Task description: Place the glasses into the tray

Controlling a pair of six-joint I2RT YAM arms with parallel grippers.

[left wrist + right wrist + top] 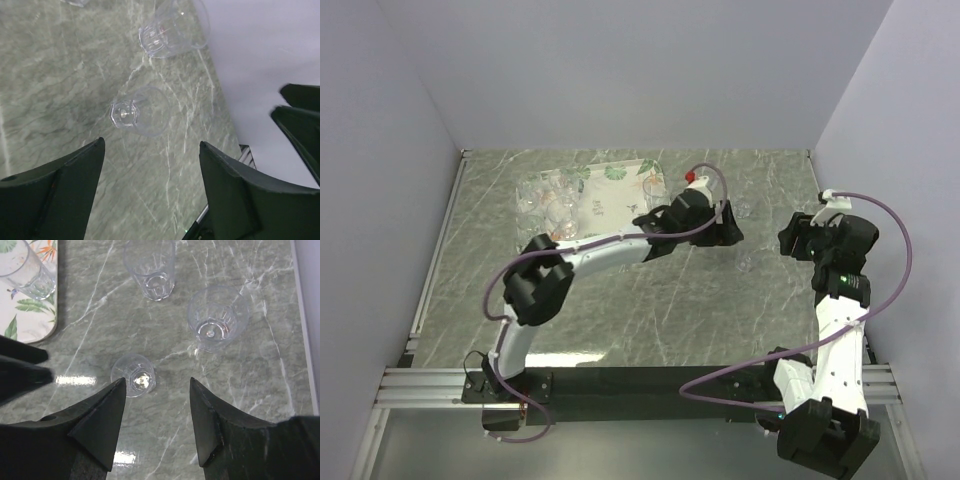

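Left gripper [151, 155]: jaws stood wide apart, nothing held; it hung over one small clear drinking glass [136, 116].
Right gripper [157, 390]: jaws wide apart, nothing held.
Loose glasses [217, 315]: three stood on the grey-green marbled tabletop [250, 390], beside the tray.
White rectangular leaf-print tray [610, 190]: lay far-left of centre, several glasses inside.
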